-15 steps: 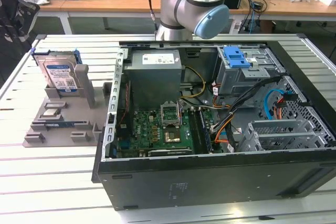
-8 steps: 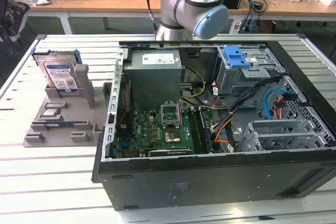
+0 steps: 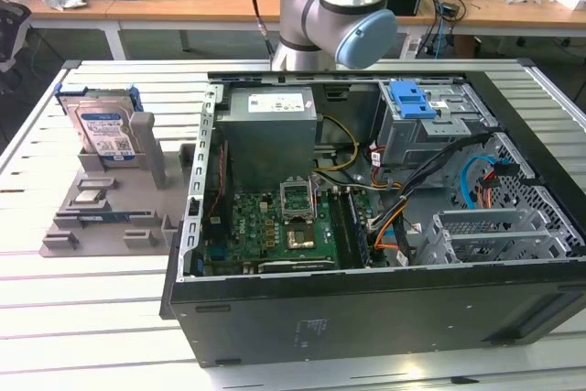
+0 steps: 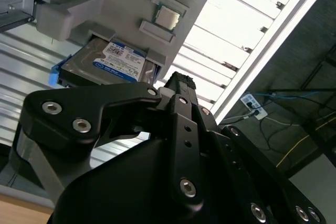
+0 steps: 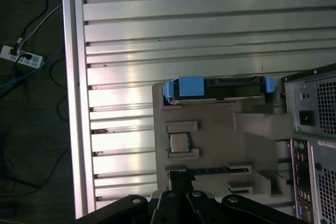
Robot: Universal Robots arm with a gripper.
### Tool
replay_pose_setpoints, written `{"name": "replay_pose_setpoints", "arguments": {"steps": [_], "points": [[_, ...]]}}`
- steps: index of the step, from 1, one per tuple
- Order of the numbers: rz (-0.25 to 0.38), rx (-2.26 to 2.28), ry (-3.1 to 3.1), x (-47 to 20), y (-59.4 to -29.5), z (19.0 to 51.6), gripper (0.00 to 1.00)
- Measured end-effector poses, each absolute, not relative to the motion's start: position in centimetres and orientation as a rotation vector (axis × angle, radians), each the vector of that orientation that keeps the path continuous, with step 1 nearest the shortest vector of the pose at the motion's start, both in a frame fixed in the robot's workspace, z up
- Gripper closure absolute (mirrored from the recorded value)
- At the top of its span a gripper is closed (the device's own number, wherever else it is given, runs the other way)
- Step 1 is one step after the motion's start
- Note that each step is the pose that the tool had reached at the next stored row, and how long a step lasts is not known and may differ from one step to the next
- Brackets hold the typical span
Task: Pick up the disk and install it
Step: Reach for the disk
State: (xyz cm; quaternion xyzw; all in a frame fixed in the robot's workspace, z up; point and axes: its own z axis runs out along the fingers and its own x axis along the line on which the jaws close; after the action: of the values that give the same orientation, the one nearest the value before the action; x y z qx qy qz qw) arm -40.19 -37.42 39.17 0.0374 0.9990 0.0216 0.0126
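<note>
The disk (image 3: pixel 105 130) stands on edge in a slot at the back of a grey holder plate (image 3: pixel 105 231), on the exterior view's left. It is silver with a white-and-blue label and a blue frame. Its label face shows in the second wrist view (image 4: pixel 118 61), and its top edge with the blue frame in the first wrist view (image 5: pixel 231 88). My gripper (image 5: pixel 179 176) hovers well clear of the disk, above the holder plate. Its black fingers meet at their tips, seen again in the second wrist view (image 4: pixel 181 81), with nothing held.
An open computer case (image 3: pixel 366 318) lies on the slatted metal table (image 3: pixel 110 318), right of the holder plate. A drive bay with a blue clip (image 3: pixel 412 98) sits at its back right. A processor chip (image 5: pixel 179 142) and a memory stick (image 5: pixel 210 170) rest on the plate. The arm (image 3: pixel 339 6) rises behind the case.
</note>
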Motion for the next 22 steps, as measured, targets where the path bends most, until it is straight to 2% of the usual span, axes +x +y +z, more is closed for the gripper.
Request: {"name": "replay_pose_setpoints", "arguments": {"steps": [10,22], "points": [[0.058,0.116,3.114,-40.1,-35.1,38.9,0.89],[0.052,0.116,3.115,-38.2,-34.8,38.8,0.89]]}}
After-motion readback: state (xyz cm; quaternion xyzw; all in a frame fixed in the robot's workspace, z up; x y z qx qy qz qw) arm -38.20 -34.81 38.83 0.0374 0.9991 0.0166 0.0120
